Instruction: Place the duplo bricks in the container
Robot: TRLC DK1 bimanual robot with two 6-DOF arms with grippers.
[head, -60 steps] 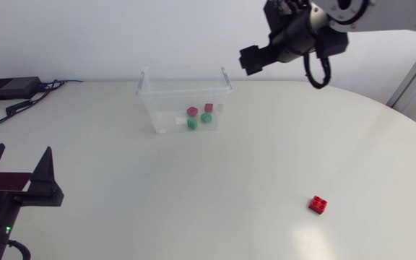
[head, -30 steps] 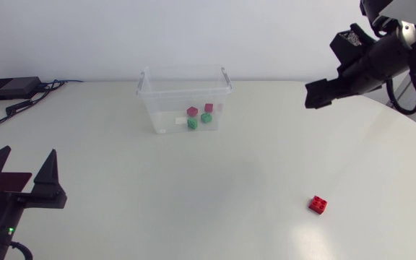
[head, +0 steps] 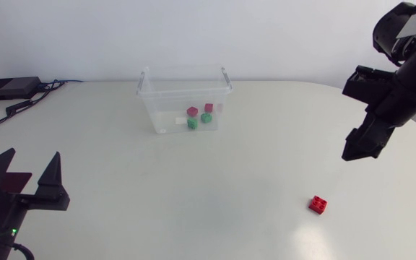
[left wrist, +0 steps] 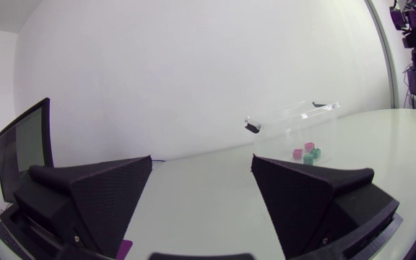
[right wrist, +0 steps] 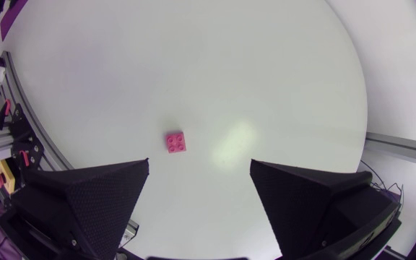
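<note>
Right hand (head: 356,148) hangs above the worktop (head: 230,180), fingers spread, nothing held. One red brick (head: 319,204) lies loose on the worktop just ahead of it. Clear container (head: 166,115) stands well apart, holding what look like two red and two green bricks (head: 193,123). Left hand (head: 32,155) open, empty, low at the near edge.

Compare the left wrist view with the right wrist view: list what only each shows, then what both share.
Only the left wrist view: the open left gripper, the clear container and the red and green bricks inside it. Only the right wrist view: the open right gripper, looking down on the table. Both: the loose red brick lying on the table, outside the container.
</note>
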